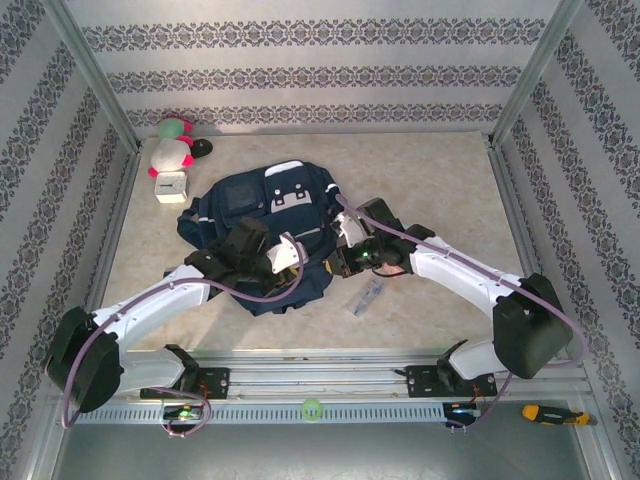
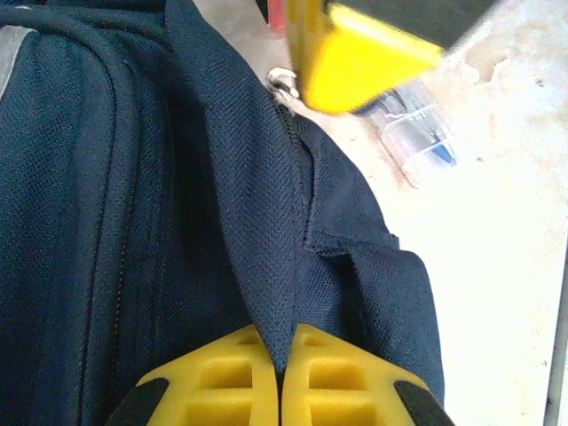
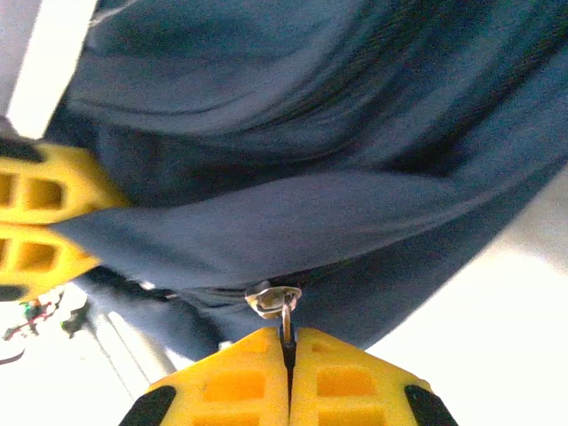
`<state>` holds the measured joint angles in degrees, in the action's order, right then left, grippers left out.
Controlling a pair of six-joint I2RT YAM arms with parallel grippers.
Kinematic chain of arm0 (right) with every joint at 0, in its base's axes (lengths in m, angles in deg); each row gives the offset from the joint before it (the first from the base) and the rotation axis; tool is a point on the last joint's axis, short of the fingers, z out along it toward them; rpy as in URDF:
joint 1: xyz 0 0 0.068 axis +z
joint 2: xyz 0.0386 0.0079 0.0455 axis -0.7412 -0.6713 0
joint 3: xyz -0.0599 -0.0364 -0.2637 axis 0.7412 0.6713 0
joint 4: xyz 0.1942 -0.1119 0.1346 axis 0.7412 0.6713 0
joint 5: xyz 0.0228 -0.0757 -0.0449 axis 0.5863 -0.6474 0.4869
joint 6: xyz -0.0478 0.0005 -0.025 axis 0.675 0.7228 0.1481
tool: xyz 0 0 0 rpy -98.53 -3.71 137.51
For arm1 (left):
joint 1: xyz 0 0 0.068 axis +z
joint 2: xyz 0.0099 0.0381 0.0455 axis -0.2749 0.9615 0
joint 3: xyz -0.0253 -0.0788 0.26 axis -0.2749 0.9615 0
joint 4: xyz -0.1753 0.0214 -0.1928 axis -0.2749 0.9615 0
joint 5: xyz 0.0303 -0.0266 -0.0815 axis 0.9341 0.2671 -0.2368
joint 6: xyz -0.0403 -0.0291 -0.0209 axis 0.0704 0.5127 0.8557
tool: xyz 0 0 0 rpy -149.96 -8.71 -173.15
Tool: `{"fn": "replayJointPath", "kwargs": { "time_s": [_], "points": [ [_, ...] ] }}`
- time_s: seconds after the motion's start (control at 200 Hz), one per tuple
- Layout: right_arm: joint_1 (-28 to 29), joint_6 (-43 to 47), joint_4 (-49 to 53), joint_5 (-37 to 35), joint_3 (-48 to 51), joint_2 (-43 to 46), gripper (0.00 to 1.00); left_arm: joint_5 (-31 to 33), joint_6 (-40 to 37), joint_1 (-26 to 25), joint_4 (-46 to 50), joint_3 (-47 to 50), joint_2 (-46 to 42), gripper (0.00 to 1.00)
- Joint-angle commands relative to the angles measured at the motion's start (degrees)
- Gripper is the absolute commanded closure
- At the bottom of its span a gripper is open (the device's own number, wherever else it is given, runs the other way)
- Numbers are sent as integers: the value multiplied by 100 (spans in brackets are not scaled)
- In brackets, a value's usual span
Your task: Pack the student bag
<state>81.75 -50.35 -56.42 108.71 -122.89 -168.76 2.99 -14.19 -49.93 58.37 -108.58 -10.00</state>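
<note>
Top external: the student bag [image 1: 262, 210] lies flat at the centre of the table [image 1: 440, 180], with both arms bent over its lower edge.

Left wrist: at the bottom of the frame, the left gripper [image 2: 282, 377] is pinched closed on a fold of the bag's navy fabric beside the zip.

Right wrist: at the bottom, the right gripper [image 3: 288, 359] is clamped on the metal zipper pull [image 3: 273, 300].

The cloth looks soft, light and floppy, so it will likely bunch. The pull and a seam fold seem the surest holds.
</note>
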Motion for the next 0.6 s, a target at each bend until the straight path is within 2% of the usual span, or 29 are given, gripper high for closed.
{"fn": "replayJointPath", "kwargs": {
  "time_s": [0.0, 0.15, 0.225, 0.405, 0.595],
  "points": [
    [-170, 325, -11, -893, -6, 68, 100, -593, -221, 109, 650, -186, -297, 100],
    [-334, 331, -701, -1284, 171, 18, 100, -1169, -376, 114, 802, -205, -465, 100],
    [-611, 258, -1247, -1149, 280, -115, 100, -1393, -516, 119, 972, -257, -541, 100],
    [-1273, -139, -2491, -595, 144, -1045, 100, -1993, -1039, 119, 1423, -363, -776, 100],
    [-1559, -537, -3417, -748, -142, -1854, 100, -2402, -1654, 111, 2154, -464, -880, 100]
  ]
}}
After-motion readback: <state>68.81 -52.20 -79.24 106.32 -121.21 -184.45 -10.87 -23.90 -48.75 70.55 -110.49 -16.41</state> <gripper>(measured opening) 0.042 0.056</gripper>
